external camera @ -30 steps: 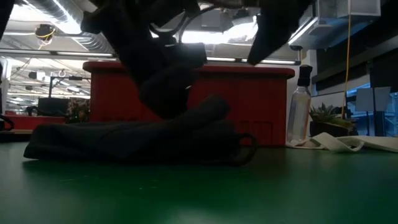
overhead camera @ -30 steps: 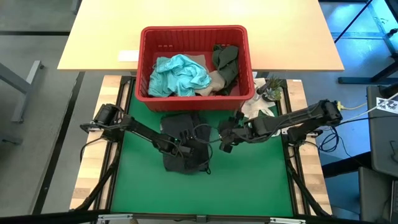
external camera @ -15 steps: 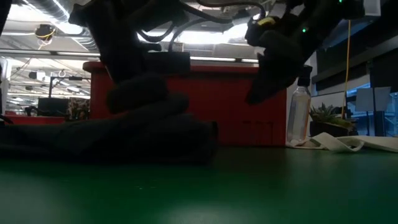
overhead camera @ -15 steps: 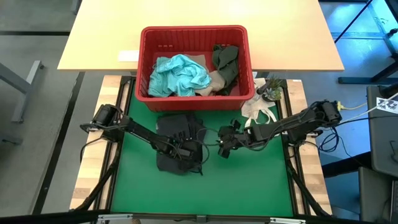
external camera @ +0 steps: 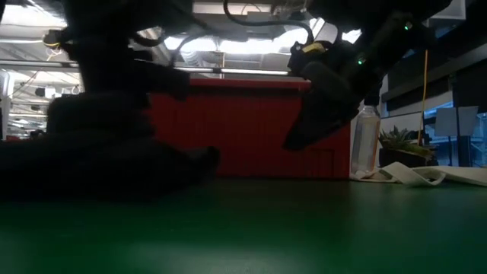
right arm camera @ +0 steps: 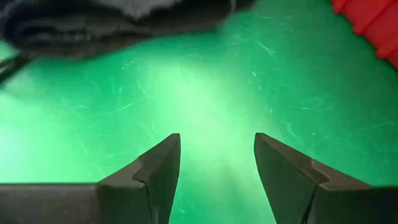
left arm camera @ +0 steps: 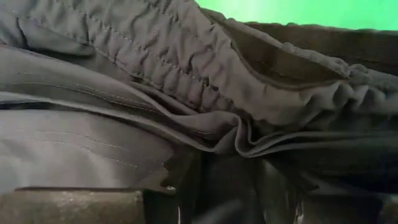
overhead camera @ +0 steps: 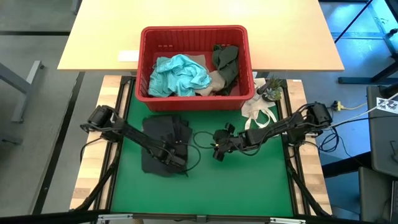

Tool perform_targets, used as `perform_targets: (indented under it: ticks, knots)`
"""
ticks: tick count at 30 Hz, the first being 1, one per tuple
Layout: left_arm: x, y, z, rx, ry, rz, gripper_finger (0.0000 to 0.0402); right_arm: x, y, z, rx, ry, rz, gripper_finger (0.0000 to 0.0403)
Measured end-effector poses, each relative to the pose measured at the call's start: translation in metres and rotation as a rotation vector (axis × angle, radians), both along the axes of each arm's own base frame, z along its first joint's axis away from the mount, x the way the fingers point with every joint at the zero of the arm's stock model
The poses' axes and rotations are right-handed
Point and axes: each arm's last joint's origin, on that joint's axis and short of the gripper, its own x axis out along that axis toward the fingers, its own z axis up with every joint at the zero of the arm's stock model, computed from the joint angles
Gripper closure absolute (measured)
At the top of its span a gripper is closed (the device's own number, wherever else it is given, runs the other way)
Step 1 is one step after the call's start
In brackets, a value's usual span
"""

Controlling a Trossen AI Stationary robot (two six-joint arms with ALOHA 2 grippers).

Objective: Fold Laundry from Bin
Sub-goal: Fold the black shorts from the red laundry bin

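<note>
Black garment (overhead camera: 163,144) folded on the green surface (overhead camera: 249,180) in front of the bin (overhead camera: 194,37). Left jaws (overhead camera: 175,158) clenched on its fold; right jaws (overhead camera: 217,151) released, just beside. Best to drag slowly, keep cloth flat, avoid snagging the drawcord (overhead camera: 198,144).

No readable text, label, brand, number or sign is showing anywhere, the small white paper slip (overhead camera: 128,56) on the light wooden counter (overhead camera: 93,43) is appearing blank
</note>
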Motion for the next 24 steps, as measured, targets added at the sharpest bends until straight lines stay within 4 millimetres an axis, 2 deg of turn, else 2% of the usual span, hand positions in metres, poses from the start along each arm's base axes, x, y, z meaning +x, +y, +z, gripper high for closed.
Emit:
perform_targets:
  ticks: [7, 14, 19, 24]
  knots:
    - [-0.026, -0.007, 0.002, 0.069, 0.17, 0.047, 0.0269, 0.0, 0.0, 0.0, 0.008, 0.002, 0.007, 0.0197]
    - [-0.039, -0.017, 0.004, 0.111, 0.227, 0.049, 0.0269, 0.0, 0.0, 0.0, 0.008, 0.001, 0.007, 0.0197]
    - [-0.048, -0.026, 0.008, 0.133, 0.226, 0.043, 0.0269, 0.0, 0.0, 0.0, 0.008, 0.001, 0.007, 0.0197]
    - [-0.054, -0.035, 0.019, 0.131, 0.141, 0.054, 0.0269, 0.0, 0.0, 0.0, 0.008, -0.001, 0.007, 0.0197]
